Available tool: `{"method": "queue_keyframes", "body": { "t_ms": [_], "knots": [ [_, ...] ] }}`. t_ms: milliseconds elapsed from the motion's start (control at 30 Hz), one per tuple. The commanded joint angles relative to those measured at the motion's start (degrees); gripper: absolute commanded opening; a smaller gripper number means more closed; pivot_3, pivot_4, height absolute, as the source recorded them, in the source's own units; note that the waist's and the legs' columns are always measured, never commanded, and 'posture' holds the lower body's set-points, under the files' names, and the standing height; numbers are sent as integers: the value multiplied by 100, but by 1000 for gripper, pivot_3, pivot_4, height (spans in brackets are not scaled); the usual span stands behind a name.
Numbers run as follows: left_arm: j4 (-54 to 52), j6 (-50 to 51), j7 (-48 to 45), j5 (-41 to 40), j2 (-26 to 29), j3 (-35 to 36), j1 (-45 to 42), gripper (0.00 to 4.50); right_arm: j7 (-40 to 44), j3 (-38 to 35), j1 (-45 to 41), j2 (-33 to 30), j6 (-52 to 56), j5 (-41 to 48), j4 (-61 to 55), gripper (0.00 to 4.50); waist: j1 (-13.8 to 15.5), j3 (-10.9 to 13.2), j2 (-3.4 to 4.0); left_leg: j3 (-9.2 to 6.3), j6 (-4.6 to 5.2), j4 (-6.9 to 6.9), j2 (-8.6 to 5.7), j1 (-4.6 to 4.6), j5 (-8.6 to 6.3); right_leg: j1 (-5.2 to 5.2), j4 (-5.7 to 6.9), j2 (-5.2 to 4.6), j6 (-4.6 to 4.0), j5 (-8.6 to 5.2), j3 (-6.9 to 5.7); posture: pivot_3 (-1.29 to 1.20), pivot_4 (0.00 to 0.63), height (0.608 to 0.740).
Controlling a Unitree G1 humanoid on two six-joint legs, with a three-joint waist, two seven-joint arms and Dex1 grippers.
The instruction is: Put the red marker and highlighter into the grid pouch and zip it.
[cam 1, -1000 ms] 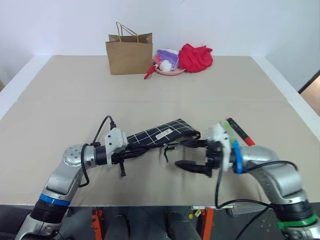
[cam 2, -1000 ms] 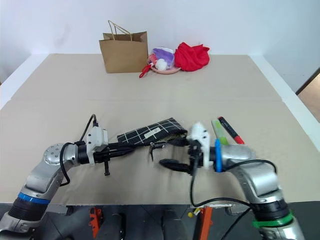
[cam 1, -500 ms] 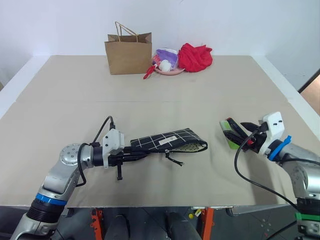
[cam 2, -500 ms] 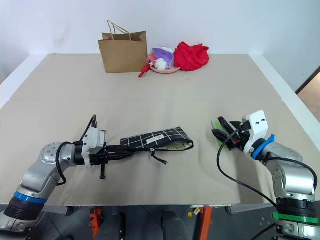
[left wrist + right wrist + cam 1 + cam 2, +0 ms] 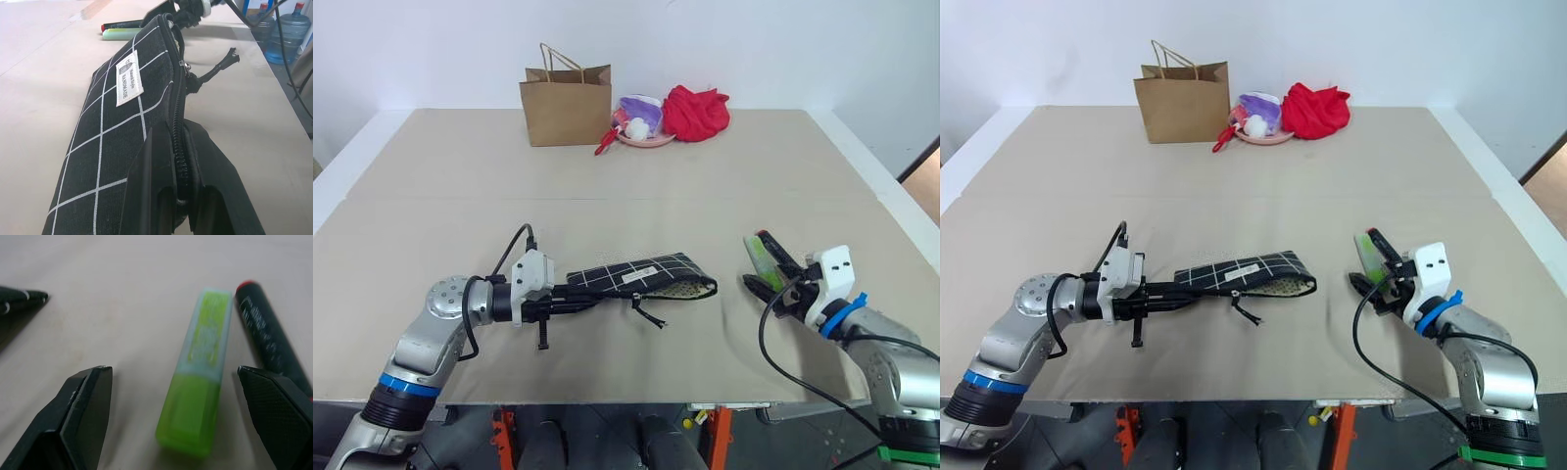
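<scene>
The grid pouch [image 5: 641, 275] lies flat at the table's middle, zipper side toward me, its black pull [image 5: 653, 315] trailing loose. My left gripper [image 5: 590, 301] is shut on the pouch's left end, clamped over the zipper edge [image 5: 179, 128]. Right of the pouch lie the light-green highlighter [image 5: 1367, 254] and, beside it, the red marker [image 5: 1382, 246]. My right gripper [image 5: 770, 278] is open and low over the table. In the right wrist view the highlighter [image 5: 198, 382] lies between its fingers [image 5: 83, 416], and the marker [image 5: 266, 333] sits beyond it, by the other finger.
At the far edge stand a brown paper bag [image 5: 566, 103], a pink plate [image 5: 648, 140] with small items, and a red cloth [image 5: 695, 112]. Water bottles [image 5: 295, 27] stand on the floor past the table's edge. Open tabletop lies between pouch and pens.
My right gripper left the pouch's right end, swung right to the pens and came down around the highlighter. The pouch's right end settled flatter. My left gripper kept its hold.
</scene>
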Motion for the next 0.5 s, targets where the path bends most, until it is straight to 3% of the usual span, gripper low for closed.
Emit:
{"method": "queue_keyframes", "body": {
  "t_ms": [33,167,200,267,333,367,400,433,467,500],
  "knots": [
    [-152,-64,29,-70,12,150,-110,0,-225,-79,103,140,-5,-22,-155,4413,1,0,0,0,0,0,0,0,0,0,0,0,0,0,0,0,150,740],
    [-166,-53,33,-81,16,146,-118,0,-364,-27,112,284,-11,-55,-47,4413,0,-2,-2,0,0,2,0,2,0,3,0,0,0,1,0,0,150,740],
    [-163,-57,30,-81,19,146,-112,0,-444,16,113,326,-15,-111,-19,4194,0,-2,-3,0,0,4,0,3,0,5,0,0,-3,0,0,0,150,740],
    [-172,-55,37,-77,19,141,-96,0,-562,105,139,408,-12,-199,21,3645,0,-3,-4,0,-1,4,0,7,0,8,0,0,-8,-1,0,0,150,740],
    [-176,-49,42,-79,17,140,-96,0,-643,149,169,464,-2,-264,34,2673,-1,-5,-6,0,0,3,1,12,0,11,0,1,-17,-5,0,0,150,740],
    [-173,-46,43,-81,16,141,-101,0,-656,156,181,490,7,-265,44,2483,-3,-6,-8,0,0,3,1,12,1,11,0,1,-17,-5,0,0,150,740],
    [-168,-45,47,-84,12,144,-108,0,-672,165,200,500,7,-282,51,1829,-3,-7,-10,0,0,3,2,13,0,11,0,1,-17,-5,0,0,150,740],
    [-165,-44,49,-87,9,146,-111,0,-672,170,215,509,0,-292,56,1778,-4,-9,-13,0,0,3,2,14,0,12,0,1,-17,-5,0,0,150,740],
    [-159,-46,49,-89,7,148,-117,0,-672,174,224,513,-10,-309,64,1262,-4,-10,-16,0,0,3,2,16,0,15,0,1,-18,-5,0,0,150,740],
    [-153,-47,48,-89,6,148,-120,0,-659,190,236,499,-22,-335,62,1177,-5,-14,-22,0,0,3,2,17,0,16,0,1,-18,-5,0,0,150,740]
  ]
}}
